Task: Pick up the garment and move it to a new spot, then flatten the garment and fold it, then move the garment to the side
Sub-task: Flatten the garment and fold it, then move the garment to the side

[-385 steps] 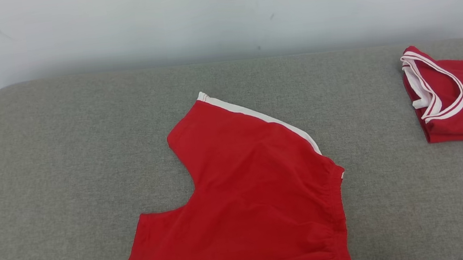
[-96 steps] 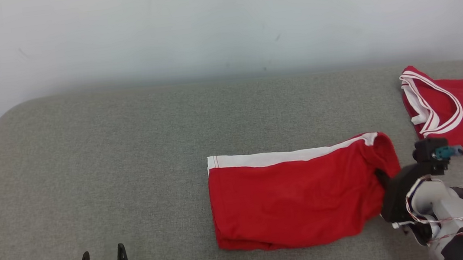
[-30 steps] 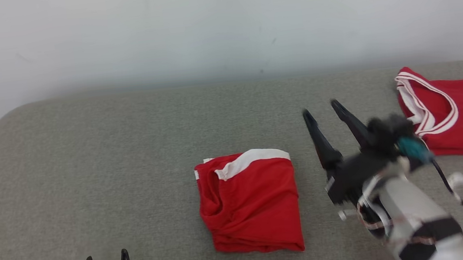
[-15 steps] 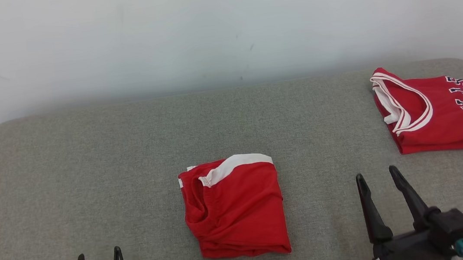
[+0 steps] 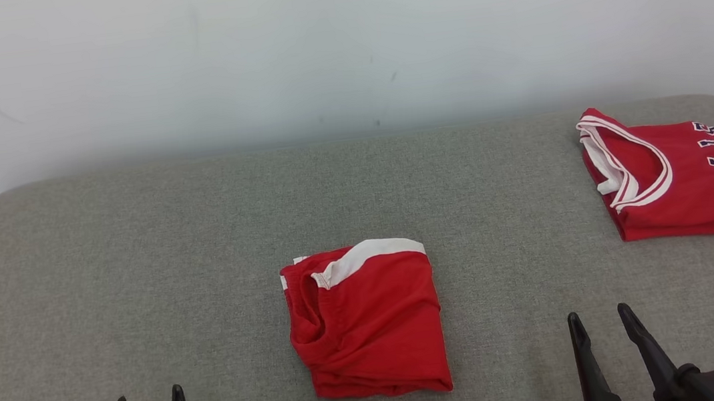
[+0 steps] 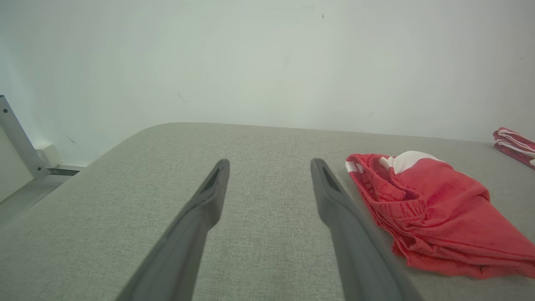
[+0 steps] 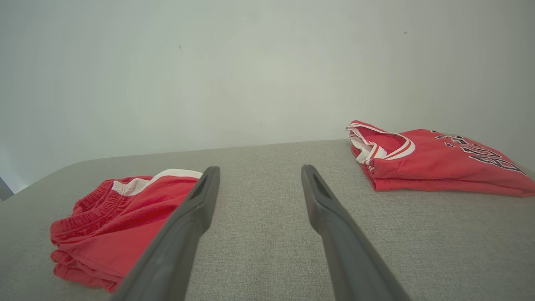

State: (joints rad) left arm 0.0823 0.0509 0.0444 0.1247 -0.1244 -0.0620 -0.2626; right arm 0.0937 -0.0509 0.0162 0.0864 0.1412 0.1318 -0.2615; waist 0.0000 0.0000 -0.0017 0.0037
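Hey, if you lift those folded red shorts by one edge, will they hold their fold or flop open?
Likely flop open: the folded red shorts lie in soft, rumpled layers, nothing stiff. Probably light, since the cloth looks thin. Pushed, they'd likely bunch rather than slide on the textured grey surface.

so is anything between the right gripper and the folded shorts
Nothing visible does. Bare grey cushion lies between the open right gripper and the folded red shorts; the folded jersey sits far to the right, apart from that path.
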